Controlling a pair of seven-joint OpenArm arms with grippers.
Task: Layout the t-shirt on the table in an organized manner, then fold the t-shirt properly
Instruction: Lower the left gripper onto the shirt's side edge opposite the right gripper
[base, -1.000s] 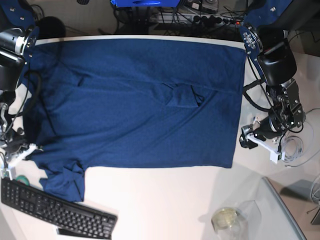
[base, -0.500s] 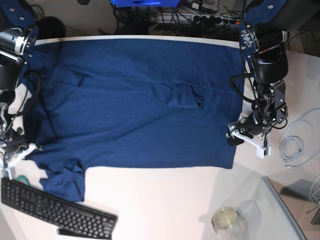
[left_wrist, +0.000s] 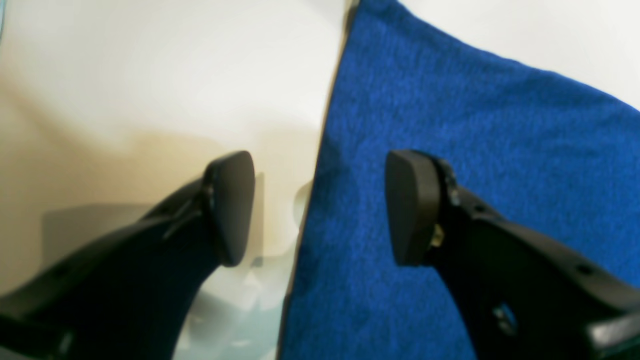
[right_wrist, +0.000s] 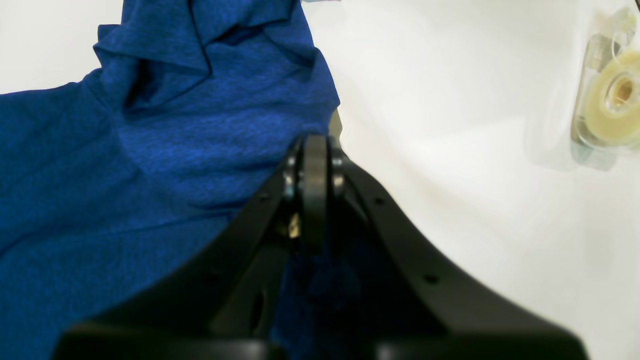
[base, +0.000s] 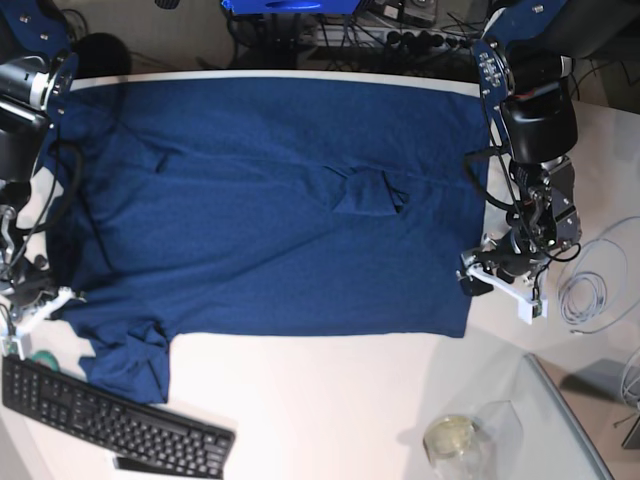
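The dark navy t-shirt (base: 270, 200) lies spread across the white table (base: 330, 400), with a small crease near its middle and a bunched sleeve at the front left. My left gripper (base: 474, 276) is at the shirt's right edge. In the left wrist view the left gripper (left_wrist: 320, 207) is open and astride that edge: one finger (left_wrist: 230, 207) over the bare table (left_wrist: 150, 75), the other over the t-shirt (left_wrist: 450, 100). My right gripper (right_wrist: 315, 190) is shut, with the t-shirt's (right_wrist: 100, 200) fabric pinched at the sleeve side; in the base view the right gripper (base: 45, 300) sits at the left.
A black keyboard (base: 110, 415) lies at the front left, close to the bunched sleeve. A clear tape dispenser (base: 455, 437) stands at the front right, and another shows in the right wrist view. A coiled white cable (base: 590, 295) lies right of the left arm.
My left gripper has moved in from the right, off the bare table, to the shirt's right edge. The right arm and the shirt have stayed put.
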